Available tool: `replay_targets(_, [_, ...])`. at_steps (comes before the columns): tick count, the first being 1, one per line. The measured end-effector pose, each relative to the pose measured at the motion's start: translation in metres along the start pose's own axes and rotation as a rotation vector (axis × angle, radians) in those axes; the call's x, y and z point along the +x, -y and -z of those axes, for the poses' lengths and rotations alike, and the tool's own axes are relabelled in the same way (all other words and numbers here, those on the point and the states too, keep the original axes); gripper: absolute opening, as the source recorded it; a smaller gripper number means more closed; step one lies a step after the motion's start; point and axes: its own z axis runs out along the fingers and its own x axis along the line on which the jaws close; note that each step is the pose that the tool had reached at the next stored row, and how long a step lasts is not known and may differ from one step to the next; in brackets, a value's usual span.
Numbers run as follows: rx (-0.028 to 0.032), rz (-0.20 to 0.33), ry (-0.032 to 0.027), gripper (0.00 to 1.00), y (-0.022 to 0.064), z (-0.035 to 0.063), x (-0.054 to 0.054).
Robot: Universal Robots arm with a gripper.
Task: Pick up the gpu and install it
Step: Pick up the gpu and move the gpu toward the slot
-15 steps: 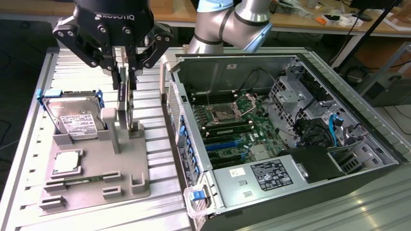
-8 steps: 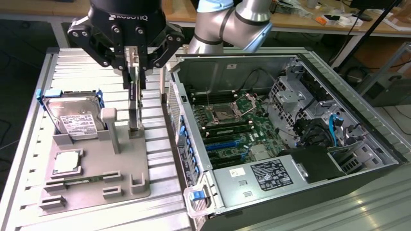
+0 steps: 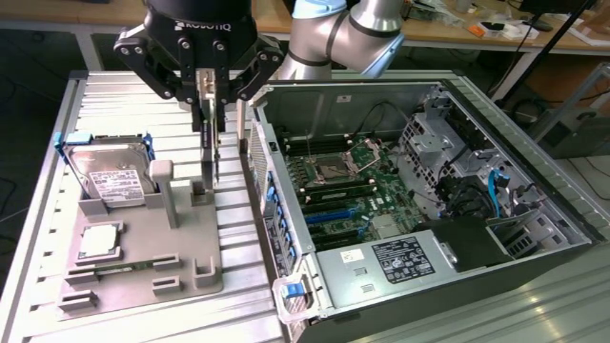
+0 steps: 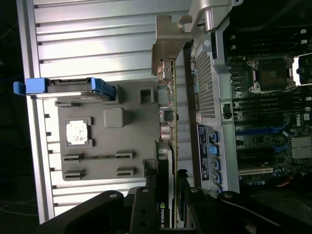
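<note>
My gripper (image 3: 207, 100) hangs over the grey fixture tray (image 3: 143, 275) at the exterior view's left, shut on the gpu (image 3: 213, 153). The card hangs edge-on and upright, a thin dark strip. Its lower end is just above the tray's post (image 3: 198, 193), close beside the open computer case (image 3: 419, 107). In the wrist view the gpu (image 4: 170, 112) runs away from the gripper (image 4: 170, 192), with its pale metal bracket (image 4: 168, 44) at the far end. The black fingers (image 4: 161, 165) clamp both faces of the card.
On the tray stand a silver hard drive (image 3: 113, 179) in a blue-tabbed holder and a square processor chip (image 3: 99, 241). The case lies on its side with the motherboard (image 3: 367, 182) and blue slots (image 3: 333, 213) exposed. Its perforated rear wall (image 3: 259, 157) stands right beside the card.
</note>
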Motion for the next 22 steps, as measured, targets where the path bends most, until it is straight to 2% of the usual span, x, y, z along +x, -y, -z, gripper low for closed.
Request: replay_targets(22, [0.0, 0.0, 0.0, 0.27, -0.0015, -0.0001, -0.018])
